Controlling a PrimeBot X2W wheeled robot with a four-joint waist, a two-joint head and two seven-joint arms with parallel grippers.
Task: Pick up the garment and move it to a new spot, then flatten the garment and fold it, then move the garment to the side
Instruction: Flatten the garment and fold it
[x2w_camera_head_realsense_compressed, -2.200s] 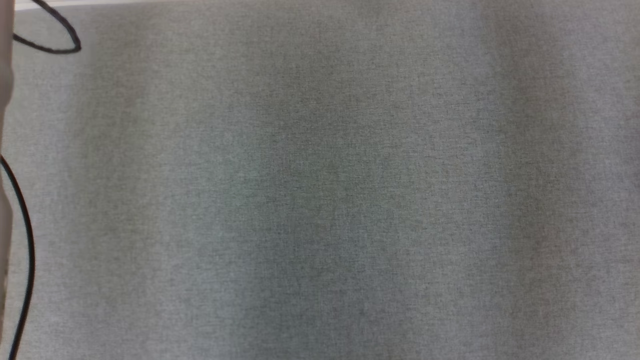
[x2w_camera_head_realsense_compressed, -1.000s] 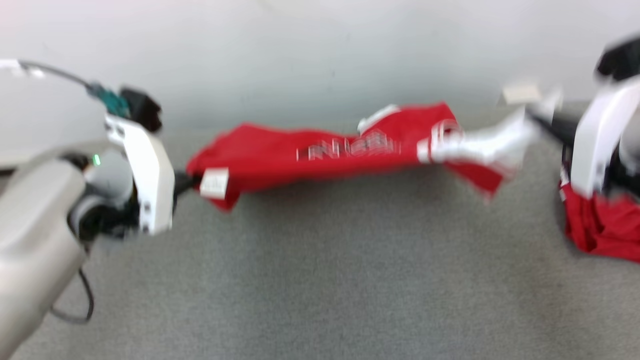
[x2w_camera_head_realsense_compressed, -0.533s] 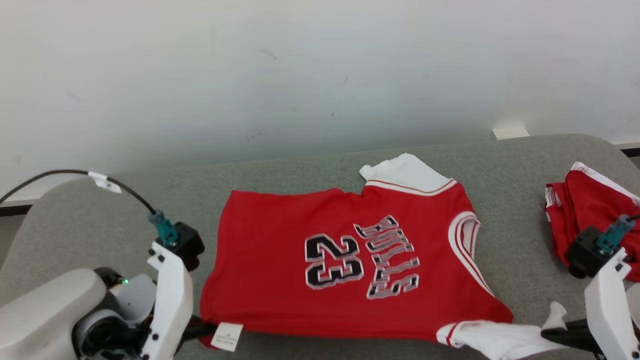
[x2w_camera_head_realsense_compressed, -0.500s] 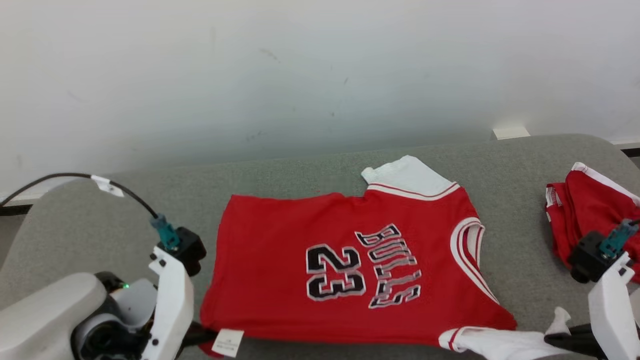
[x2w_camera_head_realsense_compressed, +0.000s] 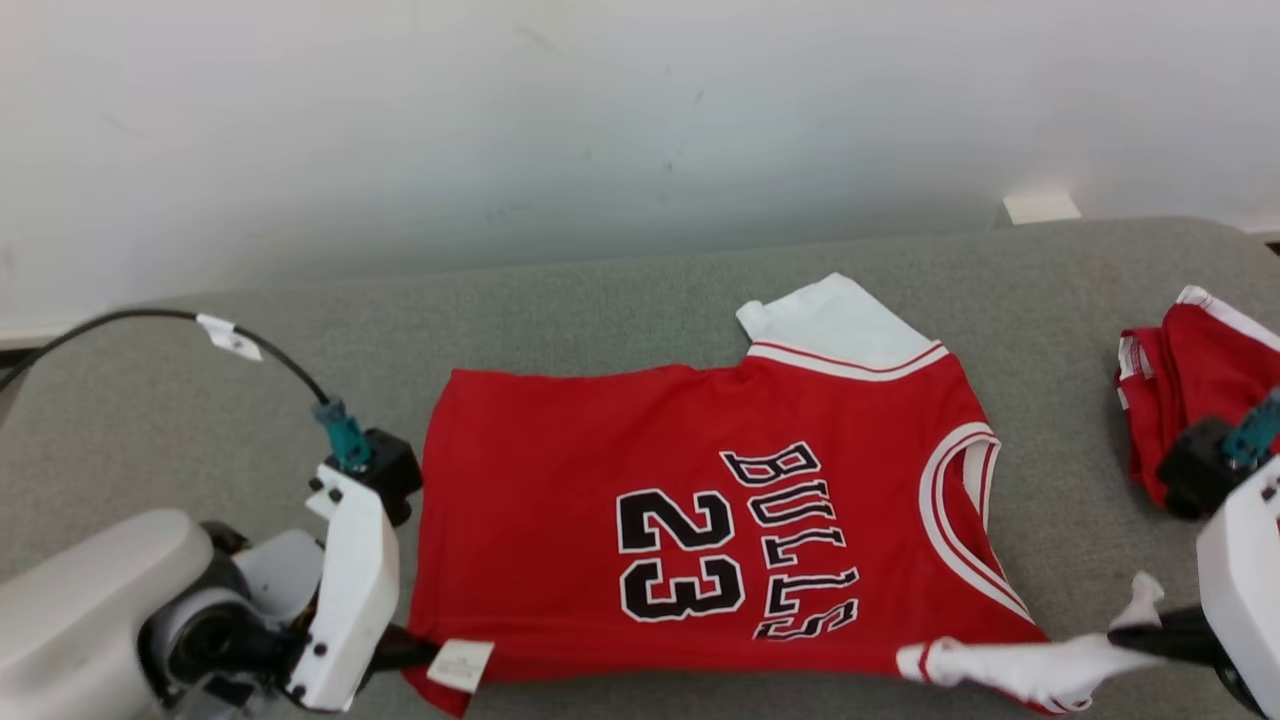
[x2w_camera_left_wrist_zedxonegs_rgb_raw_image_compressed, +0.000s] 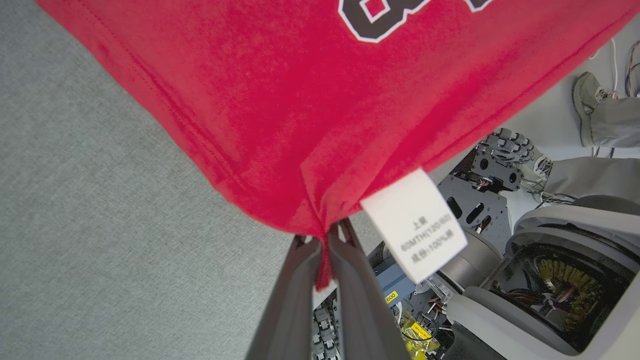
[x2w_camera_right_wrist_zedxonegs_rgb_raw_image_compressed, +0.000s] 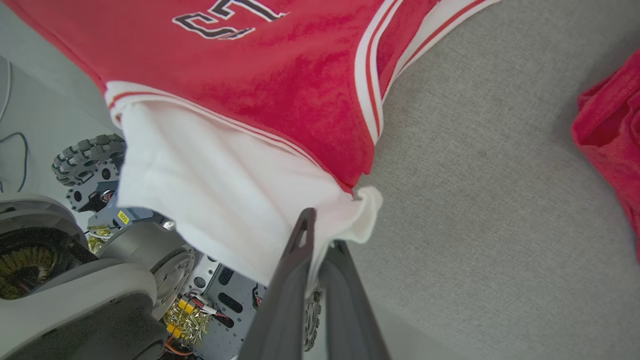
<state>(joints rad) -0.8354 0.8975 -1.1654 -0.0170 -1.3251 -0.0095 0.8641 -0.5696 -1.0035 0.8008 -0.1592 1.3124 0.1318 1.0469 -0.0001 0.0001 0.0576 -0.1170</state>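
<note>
Holds jersey (x2w_camera_head_realsense_compressed: 700, 520) spread out with near side lifted off table (x2w_camera_head_realsense_compressed: 600, 310), centre, print up, collar toward 3 o'clock, hem toward 9. Pinches hem corner at 7 o'clock with left tool (x2w_camera_head_realsense_compressed: 415, 655), jaws closed on red cloth; tag (x2w_camera_head_realsense_compressed: 460, 665) just beside tips. Clamps white sleeve (x2w_camera_head_realsense_compressed: 1020, 668) at 5 o'clock with right tool (x2w_camera_head_realsense_compressed: 1135, 640), closed on fabric. Keeps both gripped corners past table's near edge. Shows far sleeve (x2w_camera_head_realsense_compressed: 830, 320) at 1 o'clock, second red garment (x2w_camera_head_realsense_compressed: 1190, 380) at 3 o'clock, well apart from jersey.
</note>
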